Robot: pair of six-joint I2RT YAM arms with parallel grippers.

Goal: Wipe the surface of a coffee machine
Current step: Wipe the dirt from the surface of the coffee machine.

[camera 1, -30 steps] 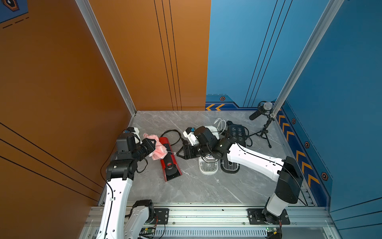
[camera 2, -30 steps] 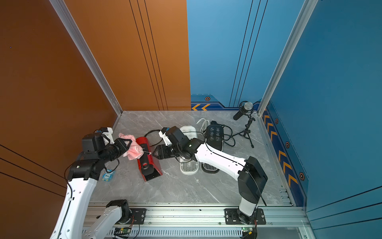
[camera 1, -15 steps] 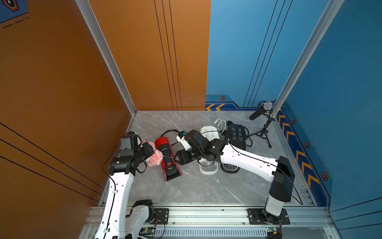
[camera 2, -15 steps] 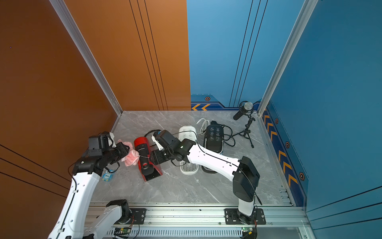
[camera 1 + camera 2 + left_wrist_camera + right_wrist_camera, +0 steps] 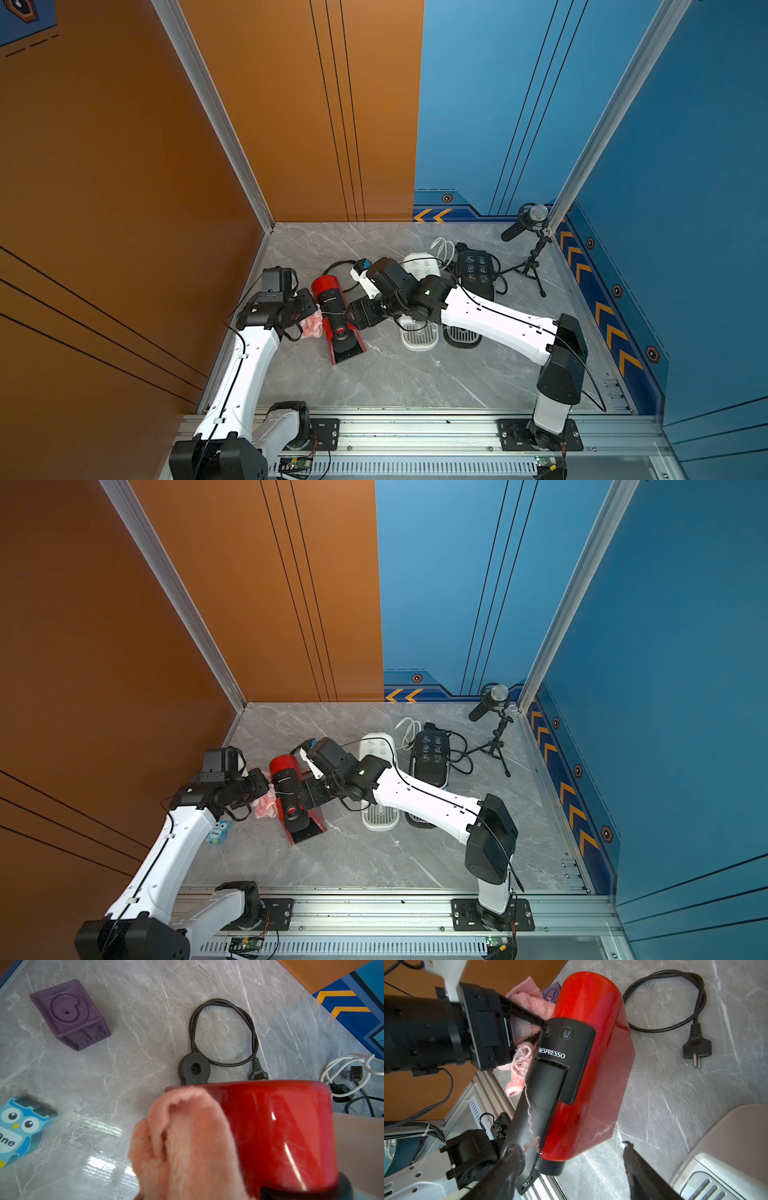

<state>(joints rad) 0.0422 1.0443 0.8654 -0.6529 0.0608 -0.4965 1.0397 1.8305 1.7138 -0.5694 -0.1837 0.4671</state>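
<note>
The left end effector clenched the cloth against the machine; the right end effector, spread open, risked snagging the loose thread.

White left arm and white right arm stretch low toward each other. The left gripper pinches a pink terry cloth; the right gripper has its fingers spread wide.

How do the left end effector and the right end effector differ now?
The left end effector is shut on the pink cloth; the right end effector is open and grips nothing. The left one holds the cloth against the red coffee machine; the right one is at its opposite side. Both are close to this machine.
</note>
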